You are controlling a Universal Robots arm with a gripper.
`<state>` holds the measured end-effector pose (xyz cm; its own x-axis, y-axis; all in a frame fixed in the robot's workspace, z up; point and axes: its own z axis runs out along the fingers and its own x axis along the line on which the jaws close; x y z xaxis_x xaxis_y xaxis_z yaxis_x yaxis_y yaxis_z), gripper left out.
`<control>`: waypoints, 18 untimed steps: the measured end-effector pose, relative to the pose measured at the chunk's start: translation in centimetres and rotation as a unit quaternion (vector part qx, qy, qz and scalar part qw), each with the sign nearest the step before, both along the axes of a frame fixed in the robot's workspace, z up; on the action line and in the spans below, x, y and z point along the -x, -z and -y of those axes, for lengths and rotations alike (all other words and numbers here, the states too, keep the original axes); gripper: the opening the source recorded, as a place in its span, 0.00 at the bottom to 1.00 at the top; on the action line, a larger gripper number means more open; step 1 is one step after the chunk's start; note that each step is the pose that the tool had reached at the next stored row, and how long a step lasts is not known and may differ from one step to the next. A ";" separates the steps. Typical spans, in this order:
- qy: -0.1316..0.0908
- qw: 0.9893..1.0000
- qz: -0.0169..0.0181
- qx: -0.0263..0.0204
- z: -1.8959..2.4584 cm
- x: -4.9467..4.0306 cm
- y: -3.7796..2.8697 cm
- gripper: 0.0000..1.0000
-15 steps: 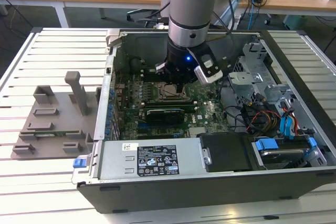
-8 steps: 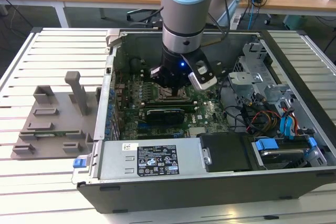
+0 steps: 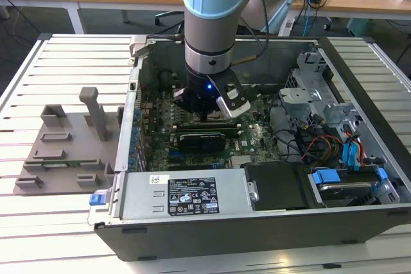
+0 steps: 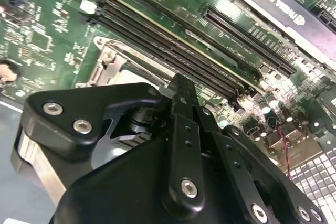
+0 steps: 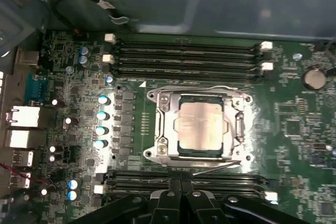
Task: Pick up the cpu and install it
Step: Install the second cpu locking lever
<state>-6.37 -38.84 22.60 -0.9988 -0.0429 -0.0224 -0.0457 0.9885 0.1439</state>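
Note:
The cpu (image 5: 202, 127), a small square chip with a shiny silver-grey top, lies flat inside the metal socket frame (image 5: 157, 129) on the green motherboard (image 5: 294, 124). In the first wrist view my gripper (image 5: 181, 183) is beside the socket, over the memory slots, apart from the chip, its two black fingers pressed together with nothing between them. In the second wrist view the gripper (image 4: 181, 82) hovers over a corner of the socket frame (image 4: 107, 64). The exterior view shows the gripper (image 3: 205, 115) lowered into the open computer case (image 3: 257, 222).
A grey plastic tray (image 3: 64, 139) with upright posts lies on the slatted table at the exterior view's left. Inside the case are long memory slots (image 5: 184, 59), a black expansion card (image 3: 202, 139), a drive cage (image 3: 308, 85) and bundled cables (image 3: 321, 145).

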 end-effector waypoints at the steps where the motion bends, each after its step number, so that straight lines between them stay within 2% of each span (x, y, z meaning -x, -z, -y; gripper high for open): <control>1: 0.000 1.000 0.000 0.000 0.00 0.14 0.24 0.11; 5: 0.000 1.000 0.000 0.000 -0.01 0.66 1.17 0.11; 8: -0.001 1.000 0.000 -0.001 -0.10 1.13 1.49 0.11; 11: -0.002 1.000 0.000 -0.002 -0.44 1.50 1.70 0.11; 15: -0.007 1.000 0.000 -0.003 -1.43 2.04 2.35 0.11; 18: -0.009 1.000 0.000 -0.004 -1.72 2.16 2.63 0.11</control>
